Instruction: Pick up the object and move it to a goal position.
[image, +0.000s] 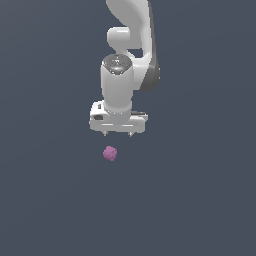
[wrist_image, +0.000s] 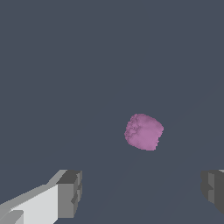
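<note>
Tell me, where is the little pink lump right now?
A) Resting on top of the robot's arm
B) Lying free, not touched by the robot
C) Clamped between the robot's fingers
B: the pink lump lies apart from the open gripper, whose fingers touch nothing.

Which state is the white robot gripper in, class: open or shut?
Open. In the wrist view the gripper's two dark fingertips stand far apart, empty; the small pink-purple bumpy lump lies beyond them, untouched.
</note>
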